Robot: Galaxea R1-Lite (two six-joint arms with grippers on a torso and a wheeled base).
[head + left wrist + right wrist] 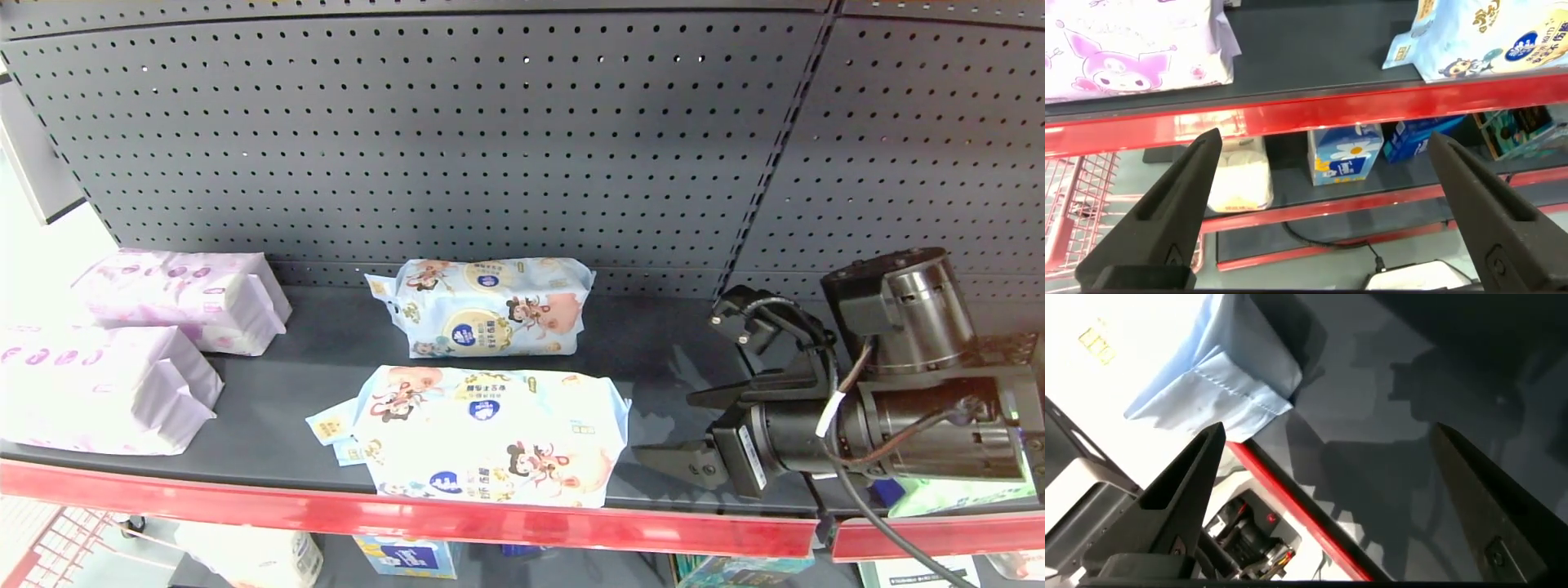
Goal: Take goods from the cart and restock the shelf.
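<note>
Right gripper (665, 426): hung over the right part of the shelf deck (269, 408). Its fingers were spread wide with nothing between them, pointing toward the front cartoon-print pack (490, 437) and just clear of that pack's right end.

Left gripper (1324, 137): fingers likewise wide apart and empty. It was held out in front of the shelf, facing the red edge strip (408, 514).

Shelf deck, contents:
- Front cartoon-print pack lay flat at the middle, its near edge at the red edge strip.
- Rear cartoon-print pack (490, 306) lay flat behind it, close to the pegboard back (408, 147), with a band of bare deck between the two.
- Front pink pack (90, 388) sat at the left end by the strip.
- Rear pink pack (184, 298) sat behind it and slightly inward, the two close together.
- Green-tinted pack (955, 494) lay at the far right, mostly hidden under the right arm.

Lower tier, contents, from the left wrist view:
- White soft pack (1241, 175) sat toward the left.
- Daisy-print box (1346, 155) stood upright near the middle.
- Blue pack (1417, 137) lay just beside that box.

Cart (1074, 204): a red wire basket, low at the left, in front of the shelving. What it held could not be made out.
</note>
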